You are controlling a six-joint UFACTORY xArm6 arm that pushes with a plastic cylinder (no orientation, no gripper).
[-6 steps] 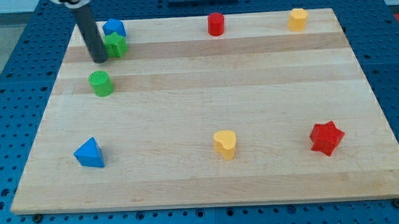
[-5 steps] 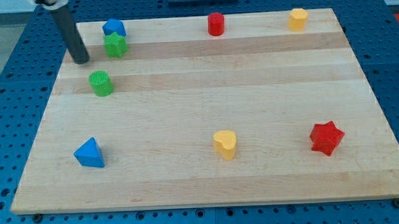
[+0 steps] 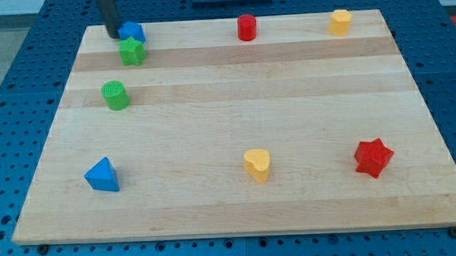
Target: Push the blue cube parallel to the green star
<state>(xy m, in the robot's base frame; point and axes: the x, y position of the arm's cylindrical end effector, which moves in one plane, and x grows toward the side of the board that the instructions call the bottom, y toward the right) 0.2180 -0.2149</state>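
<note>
While I watch the single camera view, my tip (image 3: 113, 35) sits at the top left corner of the tabletop (image 3: 236, 135), touching or just beside the left side of the blue cube (image 3: 132, 31). That placement makes sense to me: from there a push would drive the cube toward the view's right, away from the corner. The green star (image 3: 132, 51) lies just below the cube, apparently touching it, so the two already sit close together near the top edge. This rig has no fingers at all, only the rod, so there is nothing to report as wide, narrow or holding.

Elsewhere I see a green cylinder (image 3: 116, 95) lower on the left, a blue triangle (image 3: 102, 176) near the bottom left, a red cylinder (image 3: 246, 27) and a yellow block (image 3: 340, 21) along the top, another yellow block (image 3: 257, 164) and a red star (image 3: 373, 157) near the bottom.

The rod's upper part is cut off by the frame's top, and it hides the cube's left face, so I cannot confirm contact.
</note>
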